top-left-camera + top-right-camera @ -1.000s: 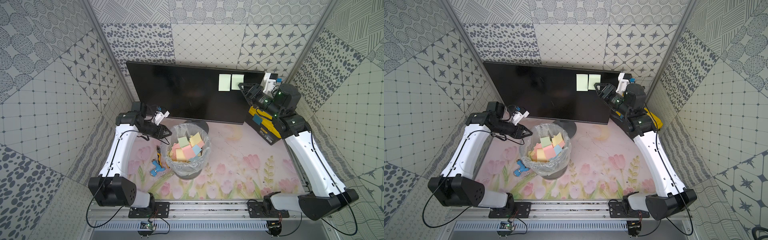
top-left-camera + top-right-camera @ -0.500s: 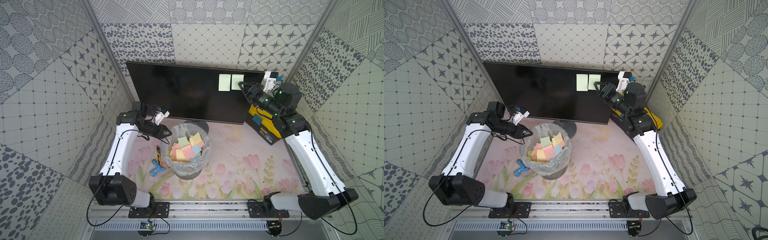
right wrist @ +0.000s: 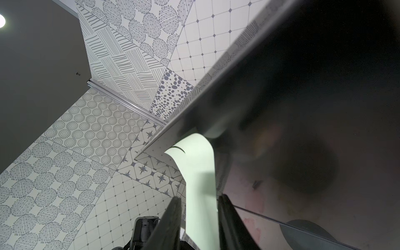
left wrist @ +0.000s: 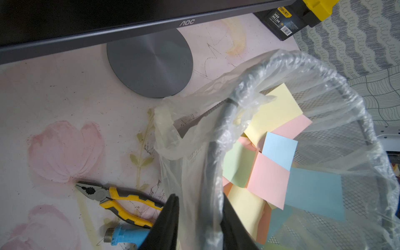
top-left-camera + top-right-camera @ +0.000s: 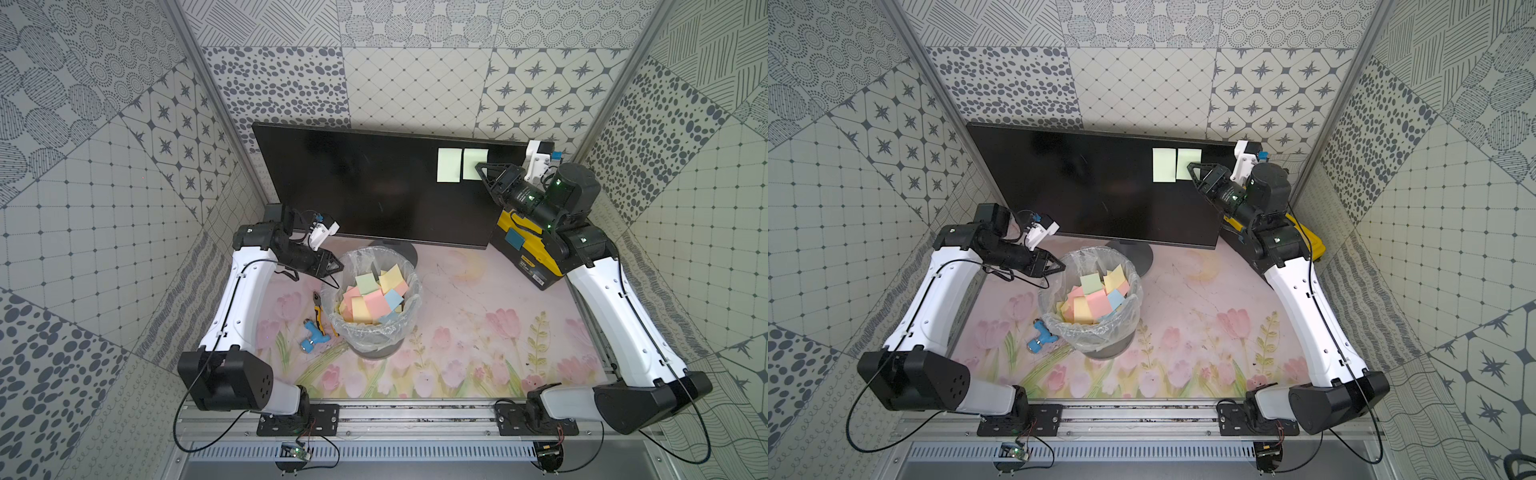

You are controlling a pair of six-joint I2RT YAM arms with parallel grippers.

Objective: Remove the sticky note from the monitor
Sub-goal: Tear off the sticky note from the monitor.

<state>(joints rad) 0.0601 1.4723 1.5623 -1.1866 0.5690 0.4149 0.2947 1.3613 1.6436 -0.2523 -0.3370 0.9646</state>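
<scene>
A large flat black monitor (image 5: 365, 187) on a round dark stand base is stood at the back of a pink floral mat (image 5: 478, 324), screen dark. Two pale green square paper notes are stuck side by side high on the screen, towards the right arm's end. The sticky note (image 5: 474, 159) nearer that end is met at its lower corner by the right gripper (image 5: 478, 168). The neighbouring green note (image 5: 449, 165) is seen flat, just beside it.

In the right wrist view the sticky note (image 3: 199, 177) is curled off the monitor (image 3: 313, 97). Its loose edge is framed by the black fingers (image 3: 171, 220). The right gripper (image 3: 199, 201) is part-spread around the paper, and a gap is visible on one side.

The left gripper (image 5: 334, 266) is pinched on the bag-covered rim of a wire-mesh waste bin (image 5: 376, 343), which is set in front of the stand base. Yellow, pink, blue and green paper squares (image 5: 370, 297) are piled inside.

Yellow-handled pliers (image 4: 121, 199) and a blue plastic fitting (image 4: 127, 234) are laid on the mat beside the bin, on the left arm's side. A yellow and black toolbox (image 5: 528, 262) is placed by the monitor's right end, with a blue note (image 5: 514, 239) stuck on it.
</scene>
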